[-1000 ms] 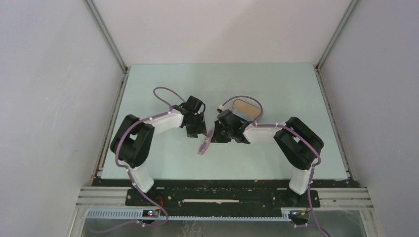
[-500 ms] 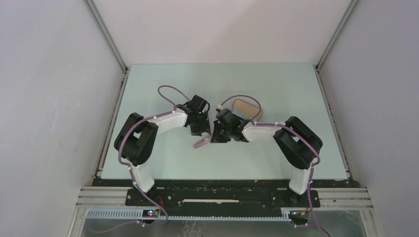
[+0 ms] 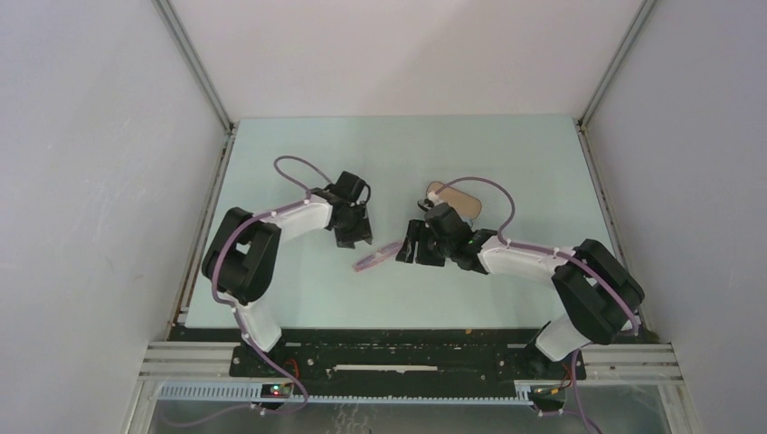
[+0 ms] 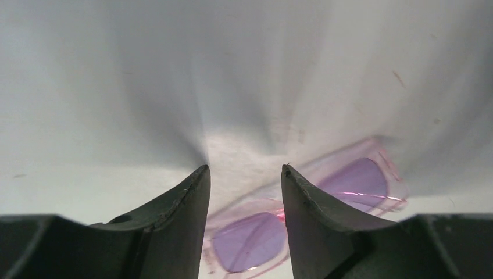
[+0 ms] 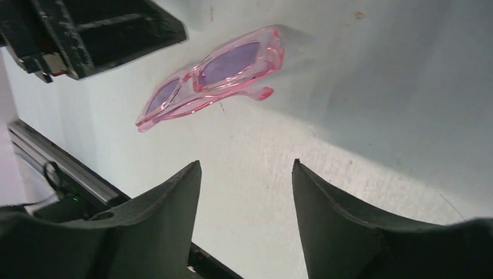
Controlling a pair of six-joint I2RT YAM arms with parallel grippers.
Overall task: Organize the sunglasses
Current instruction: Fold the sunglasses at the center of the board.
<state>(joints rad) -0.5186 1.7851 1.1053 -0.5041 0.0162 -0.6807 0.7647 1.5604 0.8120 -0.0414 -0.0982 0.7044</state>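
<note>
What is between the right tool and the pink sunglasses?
Nothing but bare table: in the right wrist view, the open right tool and the sunglasses are apart.

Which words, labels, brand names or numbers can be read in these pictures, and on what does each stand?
None can be read.
The sunglasses show no brand mark on frame or lenses.
The case and the table carry no print that is legible in any view.

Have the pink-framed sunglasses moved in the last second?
Yes. The pink-framed sunglasses tipped down out of the right gripper onto the pale green table, staying left of the tan-lined black case.
</note>
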